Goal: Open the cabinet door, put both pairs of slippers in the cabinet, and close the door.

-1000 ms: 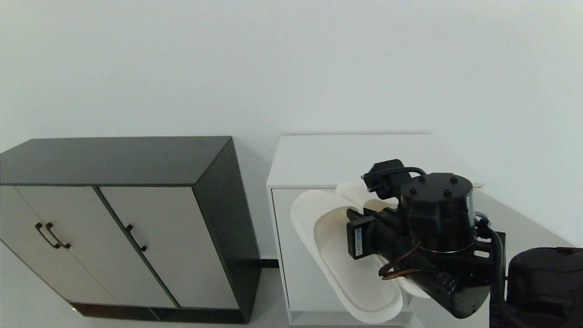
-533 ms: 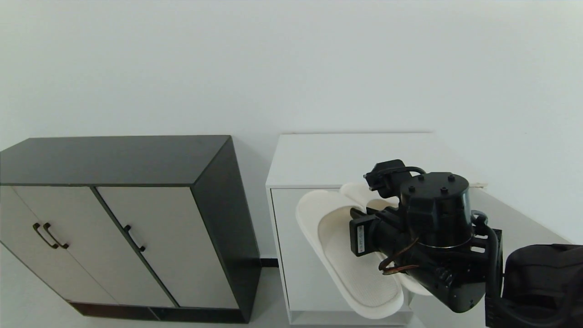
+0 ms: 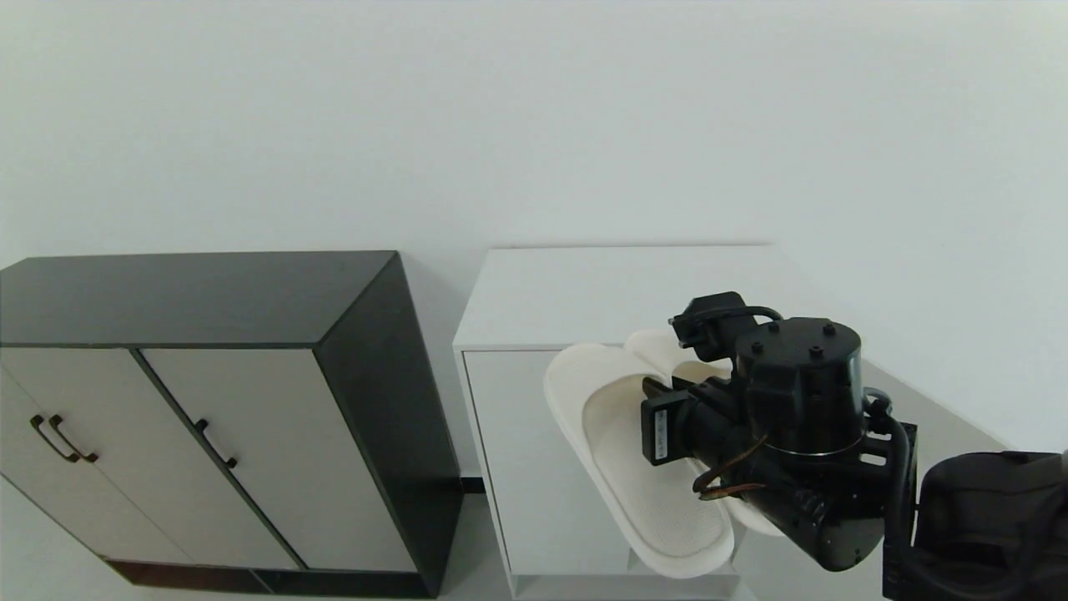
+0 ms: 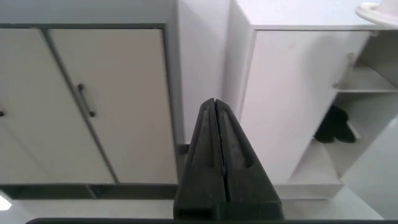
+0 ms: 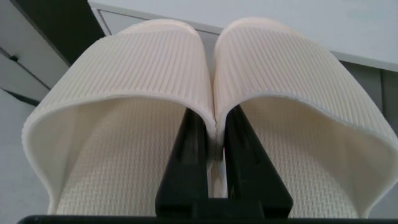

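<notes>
Pinching both cream slippers (image 5: 149,68) with right gripper (image 5: 214,127), nearly shut on the touching strap edges (left gripper (image 4: 215,112) closed, empty). Looks light, soft, bendy; decent spot to grab.

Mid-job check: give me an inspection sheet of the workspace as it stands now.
Surface: light floor under both cabinets.
Job's things: cream slippers held in front of the white cabinet; one side of it is open, with a dark pair on a shelf inside.
Clutter: nothing seen.
Grippers: right gripper shut on cream slippers; left gripper shut, empty.
Cables: brown cable looped at the right wrist.
Surroundings: black cabinet, doors shut; plain wall.
</notes>
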Controlling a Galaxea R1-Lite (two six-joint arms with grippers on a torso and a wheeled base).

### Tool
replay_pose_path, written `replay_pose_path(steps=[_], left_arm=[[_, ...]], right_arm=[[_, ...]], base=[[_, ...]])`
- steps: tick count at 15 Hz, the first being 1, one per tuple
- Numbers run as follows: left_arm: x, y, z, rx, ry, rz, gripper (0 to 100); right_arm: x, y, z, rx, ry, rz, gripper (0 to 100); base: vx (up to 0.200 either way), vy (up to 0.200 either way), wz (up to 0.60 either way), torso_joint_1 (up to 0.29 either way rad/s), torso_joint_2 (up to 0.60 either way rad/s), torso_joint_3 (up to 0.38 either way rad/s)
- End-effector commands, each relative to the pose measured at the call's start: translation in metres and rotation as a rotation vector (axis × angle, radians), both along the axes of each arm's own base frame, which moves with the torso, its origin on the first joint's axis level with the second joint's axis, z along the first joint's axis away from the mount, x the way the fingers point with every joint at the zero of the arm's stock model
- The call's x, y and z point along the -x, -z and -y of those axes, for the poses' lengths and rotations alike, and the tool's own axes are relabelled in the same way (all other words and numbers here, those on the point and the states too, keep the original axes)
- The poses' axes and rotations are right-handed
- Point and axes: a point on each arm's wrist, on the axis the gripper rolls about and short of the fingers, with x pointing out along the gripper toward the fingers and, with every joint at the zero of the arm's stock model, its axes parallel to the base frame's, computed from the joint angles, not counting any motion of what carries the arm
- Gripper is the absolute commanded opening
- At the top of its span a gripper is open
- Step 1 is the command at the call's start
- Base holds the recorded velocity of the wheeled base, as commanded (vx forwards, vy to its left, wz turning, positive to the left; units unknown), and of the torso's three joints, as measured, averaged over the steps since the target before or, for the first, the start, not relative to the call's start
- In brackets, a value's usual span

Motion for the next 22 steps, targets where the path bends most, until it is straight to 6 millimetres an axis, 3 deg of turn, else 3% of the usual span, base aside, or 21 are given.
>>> replay_pose_path(steps=[1,10,22], left_arm=[[0.0,0.0,0.0,0.0,0.0,0.0,0],[0.0,0.0,0.0,0.0,0.001,0.0,0],[0.0,0.0,0.0,0.002,0.001,-0.001,0]], right_arm=[[0.0,0.001,0.0,0.004,-0.001,-0.003,0],[-0.001,0.007,0.0,0.022,0.0,-0.015,0],[-0.006,0.014,0.009,0.059,0.024,-0.024,0]], base=[[0.0,-0.2,0.0,-0.002,0.0,0.007],[0.0,-0.2,0.0,0.002,0.0,0.003],[0.0,0.0,0.0,0.0,0.0,0.0]])
